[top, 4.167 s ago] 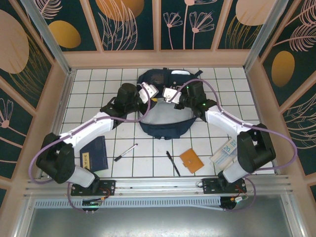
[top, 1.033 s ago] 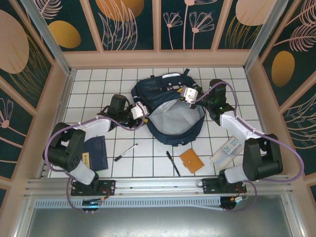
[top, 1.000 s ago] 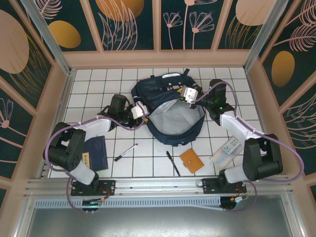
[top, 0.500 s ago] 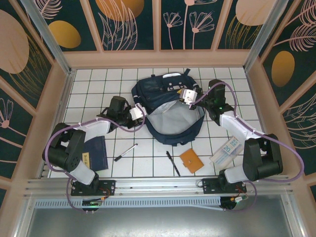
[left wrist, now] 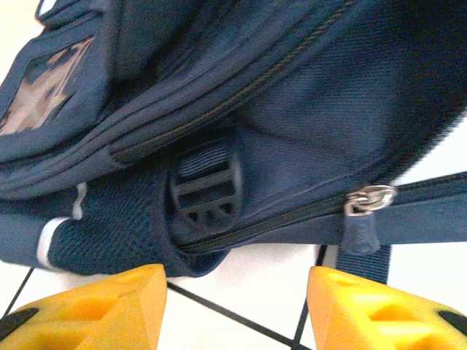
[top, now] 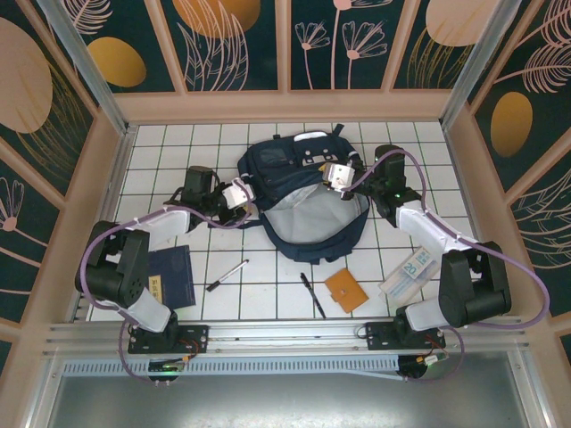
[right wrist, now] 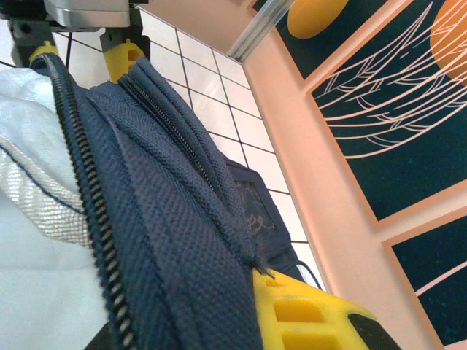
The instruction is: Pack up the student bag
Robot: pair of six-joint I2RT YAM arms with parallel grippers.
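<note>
The student bag [top: 308, 234] lies at the far middle of the white-tiled surface [top: 161, 152], its main mouth gaping to show pale grey lining. The right claw [top: 338, 173] is pinched narrow on the zippered rim of that mouth, at the bag's right side. The left claw [top: 243, 191] sits just beside the bag's left flank, its fingers parted with nothing between them, facing a side buckle [left wrist: 204, 186] and a zip pull [left wrist: 368, 198].
</note>
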